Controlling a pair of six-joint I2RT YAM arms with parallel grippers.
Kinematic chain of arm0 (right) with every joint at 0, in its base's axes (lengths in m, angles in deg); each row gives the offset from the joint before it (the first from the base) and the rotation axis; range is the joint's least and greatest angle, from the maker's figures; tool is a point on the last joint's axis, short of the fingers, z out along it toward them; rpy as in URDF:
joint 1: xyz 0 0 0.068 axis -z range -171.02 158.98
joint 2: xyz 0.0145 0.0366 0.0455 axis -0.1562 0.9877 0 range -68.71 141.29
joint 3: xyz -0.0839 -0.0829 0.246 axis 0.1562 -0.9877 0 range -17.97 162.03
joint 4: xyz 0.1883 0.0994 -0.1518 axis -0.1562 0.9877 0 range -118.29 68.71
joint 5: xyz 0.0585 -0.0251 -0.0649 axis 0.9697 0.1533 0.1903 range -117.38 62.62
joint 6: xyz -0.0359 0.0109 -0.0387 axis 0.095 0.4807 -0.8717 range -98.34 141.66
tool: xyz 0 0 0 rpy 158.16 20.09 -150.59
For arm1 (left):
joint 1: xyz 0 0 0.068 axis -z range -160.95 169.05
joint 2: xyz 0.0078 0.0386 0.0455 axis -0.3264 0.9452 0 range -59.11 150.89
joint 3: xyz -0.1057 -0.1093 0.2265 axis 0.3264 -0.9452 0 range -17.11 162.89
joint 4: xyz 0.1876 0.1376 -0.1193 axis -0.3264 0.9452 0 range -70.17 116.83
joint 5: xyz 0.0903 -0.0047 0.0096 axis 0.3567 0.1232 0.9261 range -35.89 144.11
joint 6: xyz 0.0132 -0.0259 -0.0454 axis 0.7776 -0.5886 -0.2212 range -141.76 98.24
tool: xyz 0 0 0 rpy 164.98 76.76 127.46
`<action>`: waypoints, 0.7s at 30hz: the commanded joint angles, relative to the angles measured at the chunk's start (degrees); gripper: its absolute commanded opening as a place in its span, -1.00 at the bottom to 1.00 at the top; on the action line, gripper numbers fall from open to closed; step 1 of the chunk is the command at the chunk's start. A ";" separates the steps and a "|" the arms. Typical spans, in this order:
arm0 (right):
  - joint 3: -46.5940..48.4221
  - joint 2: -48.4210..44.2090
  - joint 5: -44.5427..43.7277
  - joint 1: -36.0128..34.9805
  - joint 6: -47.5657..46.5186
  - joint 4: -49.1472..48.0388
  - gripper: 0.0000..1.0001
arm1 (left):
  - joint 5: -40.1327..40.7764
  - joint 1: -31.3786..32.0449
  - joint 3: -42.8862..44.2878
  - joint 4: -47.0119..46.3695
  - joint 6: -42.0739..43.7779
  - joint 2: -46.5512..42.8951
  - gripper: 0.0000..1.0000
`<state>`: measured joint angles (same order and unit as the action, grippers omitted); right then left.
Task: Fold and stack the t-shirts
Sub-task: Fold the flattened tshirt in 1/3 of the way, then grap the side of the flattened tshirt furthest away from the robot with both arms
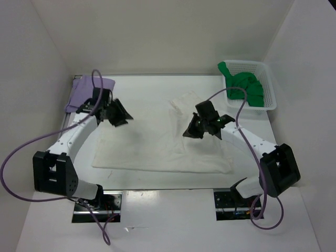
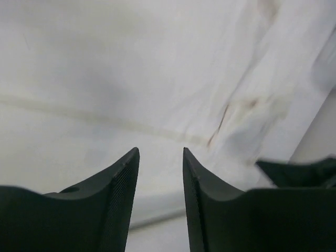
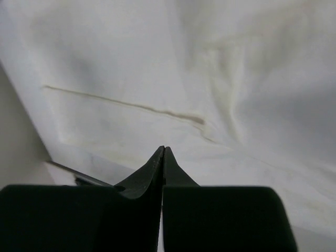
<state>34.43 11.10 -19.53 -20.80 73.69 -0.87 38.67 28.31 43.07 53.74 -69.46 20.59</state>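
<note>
**Cream t-shirt [image 1: 152,149] flat, both grippers above**

We see it spread mid-table, long axis L-R. Over its far-left corner: left gripper [image 1: 122,114], fingers apart, empty. Nearer centre: right gripper [image 1: 191,130], fingers pressed together, no cloth pinched.

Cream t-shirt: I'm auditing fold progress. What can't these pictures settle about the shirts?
Lavender t-shirt, top view: partly behind the left arm; folds unreadable.
Green t-shirt, top view: bunched in basket; shape hidden.
Cream t-shirt, wrist views: edges cut off, blurred.
</note>
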 commanded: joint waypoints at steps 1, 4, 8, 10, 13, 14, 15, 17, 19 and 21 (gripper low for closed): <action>5.33 3.67 3.29 2.26 -5.00 -4.38 -1.00 | 11.46 -5.37 7.65 -8.49 3.22 7.61 -0.10; 9.03 7.45 3.83 2.27 -7.90 -5.71 -1.00 | 17.80 -8.19 15.21 -11.58 5.51 18.24 -0.61; 11.66 9.74 5.67 2.79 -9.75 -7.81 -1.00 | 21.94 -12.59 26.80 -11.59 7.71 30.23 -0.66; 12.37 10.45 6.29 2.80 -11.15 -7.82 -1.00 | 21.95 -14.00 31.47 -10.88 9.90 35.67 -0.53; 12.37 11.68 7.00 2.80 -11.68 -8.44 -1.00 | 24.57 -14.62 37.89 -9.31 10.96 40.68 -0.29; 12.37 11.68 7.61 2.80 -11.69 -8.44 -1.00 | 25.10 -14.62 39.12 -8.78 11.57 41.93 -0.29; 12.37 11.68 7.61 2.80 -11.69 -8.44 -1.00 | 25.11 -14.62 41.05 -8.77 12.19 42.98 -0.26; 12.37 11.68 7.61 2.80 -11.69 -8.44 -1.00 | 26.51 -14.62 41.59 -7.37 12.19 45.36 -0.26; 12.37 11.68 7.61 3.32 -11.69 -8.44 -1.00 | 26.52 -14.62 41.07 -7.37 12.72 46.06 -0.26; 12.90 11.68 7.61 3.33 -12.21 -8.44 -1.00 | 26.52 -14.62 40.46 -7.98 12.72 46.59 -0.24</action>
<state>44.14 22.59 -12.55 -18.11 63.38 -6.88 63.30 13.36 82.33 45.30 -58.97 65.69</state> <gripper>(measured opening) 0.001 0.380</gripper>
